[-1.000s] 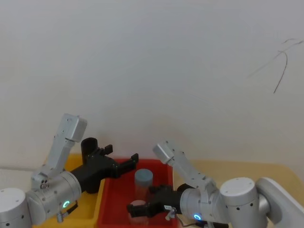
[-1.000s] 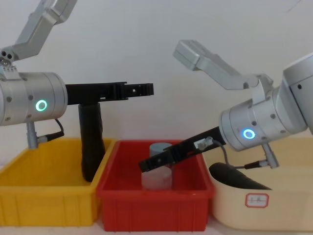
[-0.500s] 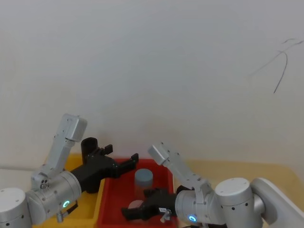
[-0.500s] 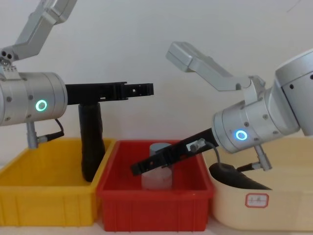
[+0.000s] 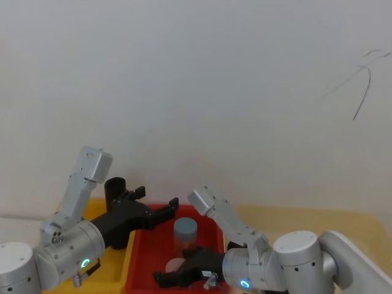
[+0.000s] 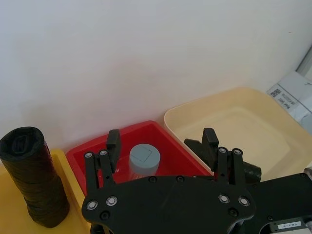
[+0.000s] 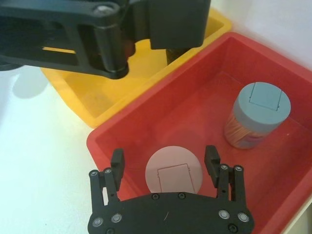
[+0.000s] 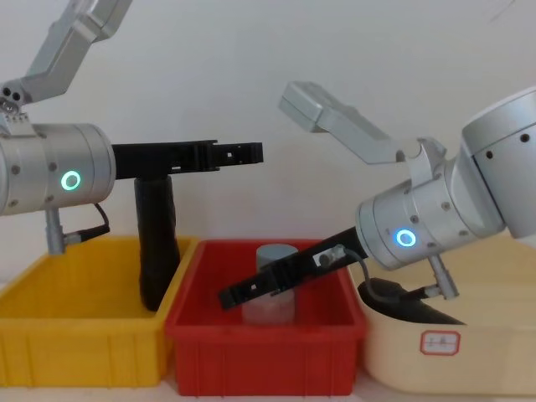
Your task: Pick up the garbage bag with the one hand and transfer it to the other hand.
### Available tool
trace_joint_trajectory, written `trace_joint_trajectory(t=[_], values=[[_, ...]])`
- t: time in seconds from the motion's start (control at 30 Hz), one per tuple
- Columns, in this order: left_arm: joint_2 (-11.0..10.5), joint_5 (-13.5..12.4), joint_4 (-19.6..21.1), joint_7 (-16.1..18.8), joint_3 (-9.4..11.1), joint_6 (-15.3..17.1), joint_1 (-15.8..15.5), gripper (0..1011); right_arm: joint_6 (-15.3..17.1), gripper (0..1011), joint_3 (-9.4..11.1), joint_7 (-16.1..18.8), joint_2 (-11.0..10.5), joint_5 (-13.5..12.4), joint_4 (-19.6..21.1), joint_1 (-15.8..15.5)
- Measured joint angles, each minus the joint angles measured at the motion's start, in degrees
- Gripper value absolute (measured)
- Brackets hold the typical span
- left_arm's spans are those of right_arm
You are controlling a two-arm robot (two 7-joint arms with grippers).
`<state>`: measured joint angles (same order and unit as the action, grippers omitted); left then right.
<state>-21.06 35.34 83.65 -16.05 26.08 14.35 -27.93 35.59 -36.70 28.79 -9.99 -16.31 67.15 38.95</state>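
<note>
Left end effector (image 8: 241, 152), on the wrist with the green ring, reaches level across the upper left of the chest view with its 2 fingers spread and nothing between them. The garbage bag (image 8: 157, 243) stands upright just below and behind it in the yellow bin (image 8: 75, 352). In the left wrist view the garbage bag sits at the lower left of the frame, off to one side of the fingers and outside their gap. Right end effector (image 7: 164, 156), on the wrist with the blue ring, slants down into the red bin (image 8: 260, 352) at centre frame, also released, its fingers straddling a pink-lidded jar (image 7: 174, 178). A grey-lidded jar (image 7: 257, 114) stands near it in the same bin. At the lower right of the chest view, a dark object (image 8: 414, 308) lies in the cream tub (image 8: 469, 360).
</note>
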Motion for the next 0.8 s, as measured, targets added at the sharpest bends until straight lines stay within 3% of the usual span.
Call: trace_joint_trajectory(t=[0.63, 0.8], values=[[0.0, 0.0, 0.0, 0.0, 0.0, 0.0, 0.0, 1002, -0.21, 1000, -0.74, 0.33, 0.55, -0.33, -3.29, 1.38], [0.0, 0.0, 0.0, 0.0, 0.0, 0.0, 0.0, 1001, -0.17, 915, -0.82, 0.37, 0.62, -0.33, -3.74, 1.53]])
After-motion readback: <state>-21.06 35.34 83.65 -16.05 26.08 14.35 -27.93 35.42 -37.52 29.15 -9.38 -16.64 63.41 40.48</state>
